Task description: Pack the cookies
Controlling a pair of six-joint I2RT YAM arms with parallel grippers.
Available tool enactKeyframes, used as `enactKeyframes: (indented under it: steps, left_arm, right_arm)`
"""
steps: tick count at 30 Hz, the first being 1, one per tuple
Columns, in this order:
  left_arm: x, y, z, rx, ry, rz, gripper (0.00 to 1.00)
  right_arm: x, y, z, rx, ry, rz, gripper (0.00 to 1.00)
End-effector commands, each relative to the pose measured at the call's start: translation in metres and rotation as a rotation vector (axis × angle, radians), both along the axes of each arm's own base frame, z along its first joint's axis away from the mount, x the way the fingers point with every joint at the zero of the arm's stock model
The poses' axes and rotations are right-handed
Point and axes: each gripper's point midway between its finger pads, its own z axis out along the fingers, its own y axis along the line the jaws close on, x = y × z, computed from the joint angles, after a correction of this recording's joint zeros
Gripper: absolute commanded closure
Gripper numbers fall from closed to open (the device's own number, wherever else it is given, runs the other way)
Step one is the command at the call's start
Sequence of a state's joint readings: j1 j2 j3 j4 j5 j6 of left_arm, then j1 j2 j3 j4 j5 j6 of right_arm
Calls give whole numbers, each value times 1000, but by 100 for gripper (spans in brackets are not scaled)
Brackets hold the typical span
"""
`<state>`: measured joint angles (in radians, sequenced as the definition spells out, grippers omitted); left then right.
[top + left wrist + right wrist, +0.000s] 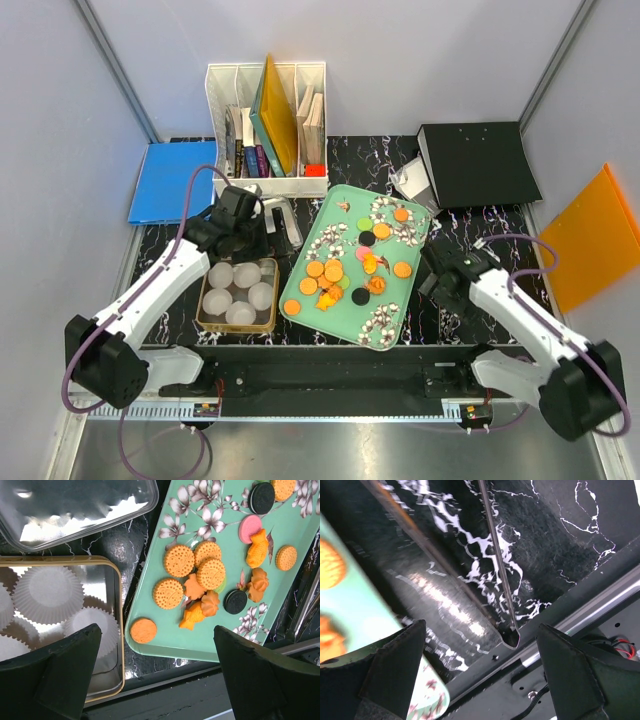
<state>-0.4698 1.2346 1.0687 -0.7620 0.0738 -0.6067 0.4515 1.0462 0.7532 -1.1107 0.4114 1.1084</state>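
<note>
The cookies (330, 275) lie loose on a mint-green tray (395, 292) in the middle of the table: mostly orange discs (195, 565), some black (235, 601), one pink (250, 528). A gold tin (205, 320) with white paper cups (47, 592) sits left of the tray (210, 640). My left gripper (250, 240) hovers above the tin's far right corner, open and empty (156, 645). My right gripper (440, 278) is just right of the tray, low over the table, open and empty (481, 630). The tray's edge (355, 605) shows at its left.
A clear lid (75, 510) lies behind the tin. Thin metal tongs (500, 575) lie on the black marble table under my right gripper. A white file organizer (267, 130), blue folder (170, 182), black binder (475, 160) and orange folder (590, 235) stand around the back and sides.
</note>
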Motion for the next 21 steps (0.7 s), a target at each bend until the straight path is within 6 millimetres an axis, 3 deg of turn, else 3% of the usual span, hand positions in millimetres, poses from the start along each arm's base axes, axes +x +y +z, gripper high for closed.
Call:
enactKeyframes:
  steps: [1,11,21]
  left_arm:
    - [0,-11,9,-54,-26,-28,1]
    - [-4,-13,6,-57,-24,-37,1]
    - [-1,-14,6,-55,-20,-37,1]
  right_arm:
    - [11,-6,-15,-76,20,-25,0]
    - [25,-14,-37,-73,97,-51,0]
    - [38,-5,-60,52,170,-16,4]
